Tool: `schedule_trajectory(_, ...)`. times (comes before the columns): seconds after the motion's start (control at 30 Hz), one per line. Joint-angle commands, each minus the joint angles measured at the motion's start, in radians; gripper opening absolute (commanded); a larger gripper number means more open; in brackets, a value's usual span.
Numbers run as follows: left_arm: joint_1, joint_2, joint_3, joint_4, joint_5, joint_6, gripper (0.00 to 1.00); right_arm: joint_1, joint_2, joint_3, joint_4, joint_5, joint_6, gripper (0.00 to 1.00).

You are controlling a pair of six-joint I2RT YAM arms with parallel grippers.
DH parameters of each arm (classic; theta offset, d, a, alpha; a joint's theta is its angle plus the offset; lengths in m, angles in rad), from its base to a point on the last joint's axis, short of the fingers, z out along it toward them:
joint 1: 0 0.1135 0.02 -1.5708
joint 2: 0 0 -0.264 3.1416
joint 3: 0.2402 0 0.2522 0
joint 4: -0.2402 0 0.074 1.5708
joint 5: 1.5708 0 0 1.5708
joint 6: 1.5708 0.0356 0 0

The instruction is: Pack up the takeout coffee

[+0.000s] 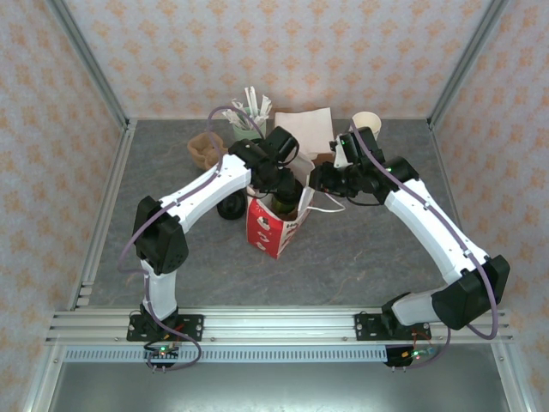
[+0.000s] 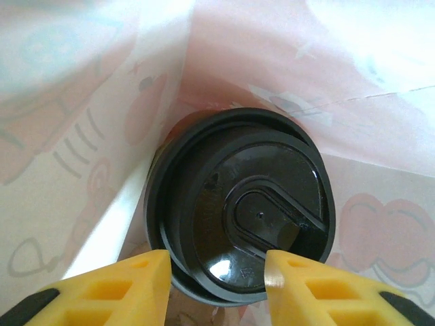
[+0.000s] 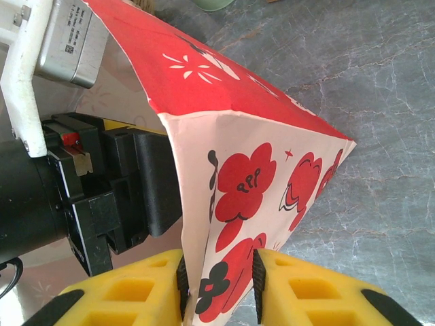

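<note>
The takeout coffee (image 2: 251,210) stands inside a red-and-white flowered paper bag (image 1: 266,227). In the left wrist view I look down on its round black lid, with the bag's pale walls (image 2: 102,102) around it. My left gripper (image 2: 217,272) hangs above the lid's near rim. Its yellow fingers are apart and grip nothing. From above, the left gripper (image 1: 279,186) is sunk into the bag's mouth. My right gripper (image 1: 319,182) holds the bag's right top edge. In the right wrist view the right gripper (image 3: 219,285) is part open around a fold of the bag (image 3: 272,176).
Behind the bag stand a brown cup holder (image 1: 206,150), a cup of stirrers (image 1: 244,112), a stack of pale napkins (image 1: 304,129) and a white cup (image 1: 366,123). Loose black lids (image 1: 230,208) lie left of the bag. The left arm's wrist (image 3: 102,197) sits close beside the bag wall.
</note>
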Motion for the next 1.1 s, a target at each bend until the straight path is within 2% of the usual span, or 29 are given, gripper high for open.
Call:
schedule_trajectory(0.0, 0.013, 0.014, 0.032, 0.034, 0.027, -0.002, 0.38, 0.002, 0.007, 0.031, -0.026, 0.004, -0.017, 0.33)
schedule_trajectory(0.33, 0.016, 0.078, 0.067, 0.029, 0.033, 0.013, 0.38, 0.002, 0.016, 0.042, -0.032, 0.004, -0.020, 0.34)
schedule_trajectory(0.73, 0.018, 0.069, -0.043, 0.031, -0.007, 0.016, 0.38, -0.006, 0.017, 0.043, -0.035, 0.006, -0.023, 0.35)
schedule_trajectory(1.07, 0.012, 0.079, -0.061, 0.051, 0.017, 0.016, 0.38, -0.010, 0.019, 0.041, -0.036, 0.000, -0.024, 0.35)
